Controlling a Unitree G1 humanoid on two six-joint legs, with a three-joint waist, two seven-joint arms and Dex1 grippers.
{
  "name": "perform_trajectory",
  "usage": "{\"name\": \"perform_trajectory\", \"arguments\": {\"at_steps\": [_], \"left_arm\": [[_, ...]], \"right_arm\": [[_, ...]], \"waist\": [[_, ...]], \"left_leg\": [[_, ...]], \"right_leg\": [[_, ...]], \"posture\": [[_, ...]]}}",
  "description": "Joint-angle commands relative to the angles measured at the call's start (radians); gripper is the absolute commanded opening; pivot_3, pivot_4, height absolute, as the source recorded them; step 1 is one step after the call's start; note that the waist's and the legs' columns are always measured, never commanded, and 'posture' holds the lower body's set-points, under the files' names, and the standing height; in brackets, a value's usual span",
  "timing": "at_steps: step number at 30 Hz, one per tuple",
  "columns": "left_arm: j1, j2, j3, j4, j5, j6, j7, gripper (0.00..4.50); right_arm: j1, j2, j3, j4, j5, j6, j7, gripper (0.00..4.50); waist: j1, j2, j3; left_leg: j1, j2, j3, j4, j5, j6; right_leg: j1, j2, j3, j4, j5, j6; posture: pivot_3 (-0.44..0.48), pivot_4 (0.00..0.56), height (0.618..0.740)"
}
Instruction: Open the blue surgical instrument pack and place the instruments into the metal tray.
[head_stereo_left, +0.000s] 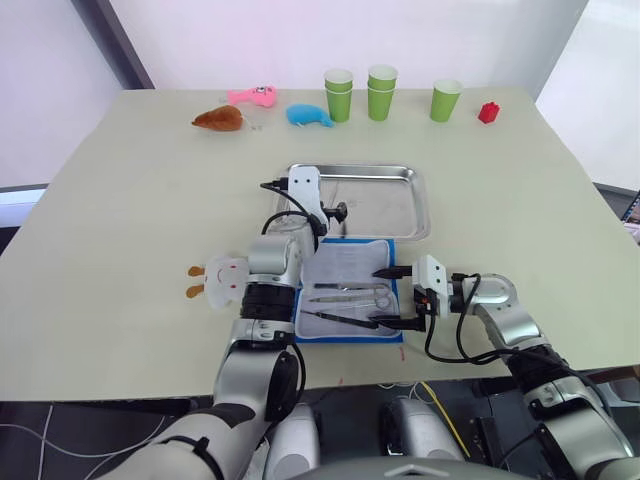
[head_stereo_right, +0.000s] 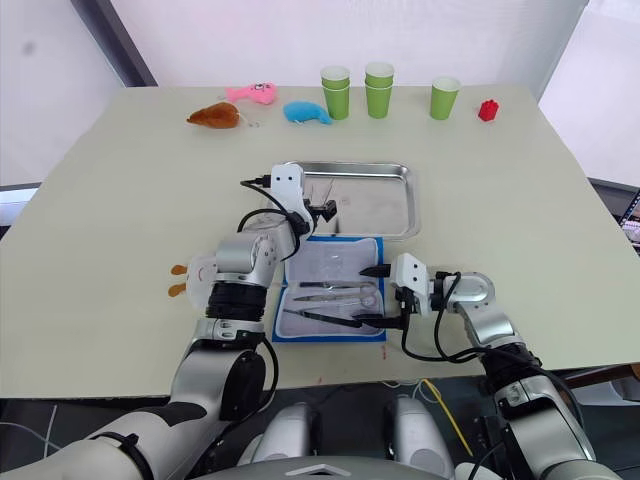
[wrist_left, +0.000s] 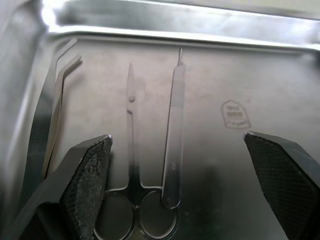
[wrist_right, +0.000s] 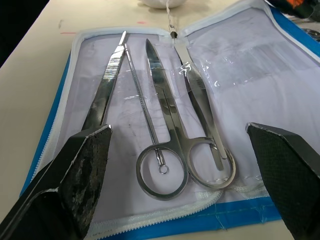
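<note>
The blue surgical instrument pack (head_stereo_left: 350, 295) lies open on the worktop just before the metal tray (head_stereo_left: 405, 205), and transfer is part done; scissors (wrist_left: 131, 165), a scalpel handle (wrist_left: 172, 145) and tweezers (wrist_left: 50, 115) rest in the tray beneath the left gripper (wrist_left: 177, 185), jaws wide and empty. The right gripper (wrist_right: 180, 180), jaws equally wide and empty, faces the remaining instruments (wrist_right: 165, 145) in the pack; the next move, in my judgement, calls for moving the left gripper and then closing it.

Robot test lab: plain table (head_stereo_left: 120, 250) against white walls, test props along the upper frame, cables (head_stereo_left: 60, 435) on the floor.
</note>
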Motion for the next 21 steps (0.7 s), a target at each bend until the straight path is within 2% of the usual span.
{"name": "perform_trajectory", "arguments": {"at_steps": [1,4,7,11,16,21], "left_arm": [[-0.004,0.036,-0.043,-0.093,-0.007,-0.084,-0.088,4.46],[0.011,0.064,-0.057,-0.117,-0.025,-0.128,-0.164,4.46],[0.082,0.135,-0.113,-0.181,-0.077,-0.254,-0.406,4.46],[0.138,0.222,-0.135,-0.21,-0.113,-0.308,-0.578,4.46],[0.184,0.397,-0.119,-0.243,-0.207,-0.355,-0.878,4.46],[0.197,0.544,-0.095,-0.225,-0.275,-0.393,-1.105,4.46]], "right_arm": [[0.054,0.013,0.072,0.057,-0.052,0.031,0.005,4.5],[0.053,0.017,0.072,0.059,-0.053,0.031,0.003,4.5],[0.052,0.021,0.071,0.068,-0.052,0.028,0.001,4.5],[0.048,0.025,0.07,0.08,-0.053,0.024,0.0,4.5],[0.048,0.026,0.067,0.088,-0.05,0.021,0.003,4.5],[0.047,0.024,0.064,0.094,-0.049,0.02,0.005,4.5]], "waist": [[-0.001,0.0,0.0],[-0.003,0.0,0.0],[-0.008,0.0,0.0],[-0.017,0.0,0.0],[-0.021,0.0,0.0],[-0.022,-0.001,0.0]], "left_leg": [[0.0,0.0,0.0,0.0,0.0,0.0],[0.001,0.0,0.0,-0.001,0.0,0.0],[0.002,0.0,0.001,-0.002,0.0,-0.001],[0.002,0.0,0.002,-0.003,0.002,-0.004],[0.002,0.0,0.001,-0.003,0.0,-0.001],[0.002,0.0,0.001,-0.003,0.0,0.0]], "right_leg": [[0.0,0.0,0.0,0.0,0.0,0.0],[0.0,0.0,0.0,0.0,0.0,0.0],[0.0,0.0,0.001,0.0,0.0,0.0],[0.0,0.0,0.002,0.0,0.0,0.0],[0.0,0.0,0.001,0.0,0.0,0.0],[0.0,0.0,0.001,0.0,0.0,0.0]], "posture": [[0.0,0.15,0.74],[0.0,0.15,0.74],[0.0,0.15,0.74],[0.0,0.15,0.74],[0.0,0.15,0.74],[0.0,0.15,0.74]]}}
